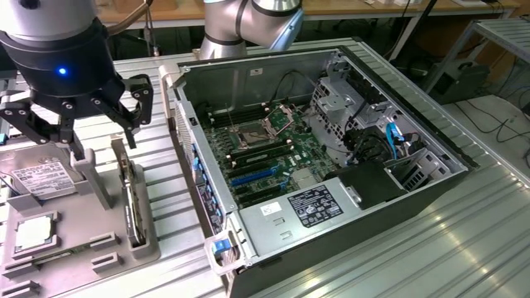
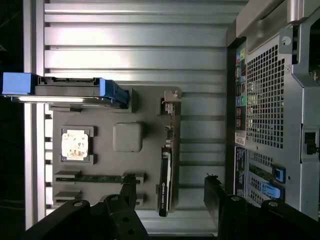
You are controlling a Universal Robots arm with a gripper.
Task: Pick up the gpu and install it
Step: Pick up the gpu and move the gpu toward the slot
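Gripper [image 1: 89,131] hangs over the gray parts tray [image 1: 83,214] with its fingers [image 2: 215,197] spread wide and nothing in them. The gpu [image 2: 165,177] stands on edge in its tray slot. From the wrist view it's down below and between the two fingers, neither one touching it, silver bracket end pointing away from them. The hard drive [image 2: 65,90] and CPU chip [image 2: 75,144] sit in the tray out past one finger. The open PC case [image 1: 331,155] is out past the other, motherboard [image 1: 265,155] exposed.
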